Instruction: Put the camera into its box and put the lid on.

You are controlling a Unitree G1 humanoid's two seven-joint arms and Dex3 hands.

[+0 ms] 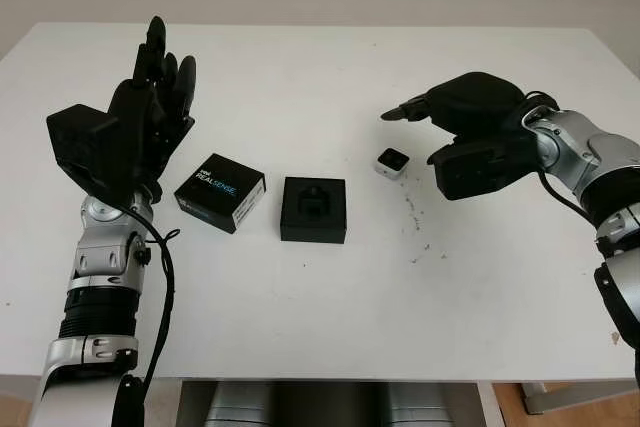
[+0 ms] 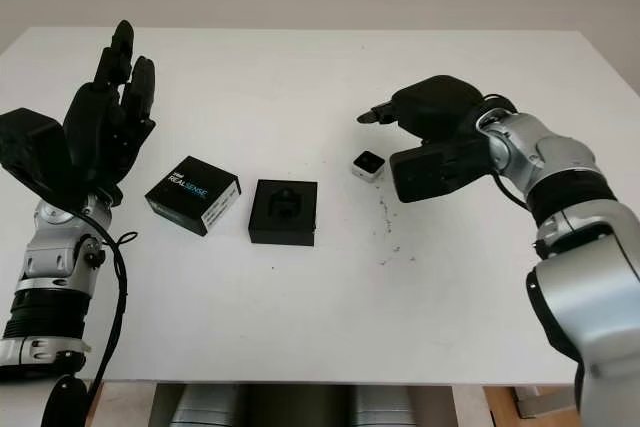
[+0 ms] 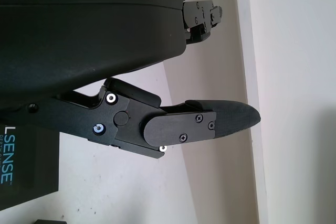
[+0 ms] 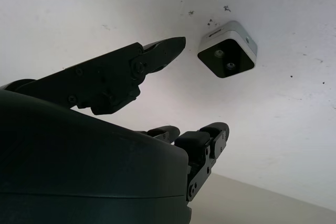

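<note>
A small white camera with a black face (image 1: pixel 392 162) (image 4: pixel 227 50) lies on the white table right of centre. The open black box (image 1: pixel 314 209) with a moulded insert sits at the centre. Its lid (image 1: pixel 220 192), printed REALSENSE, lies to the left of the box (image 3: pixel 21 166). My right hand (image 1: pixel 420 109) hovers open just right of and above the camera, fingers reaching over it without touching. My left hand (image 1: pixel 160 72) is raised open at the left, above and behind the lid.
The white table (image 1: pixel 320 307) reaches to its front edge near the bottom of the picture. Small dark specks (image 1: pixel 420 237) dot the surface right of the box. A wall rises behind the table.
</note>
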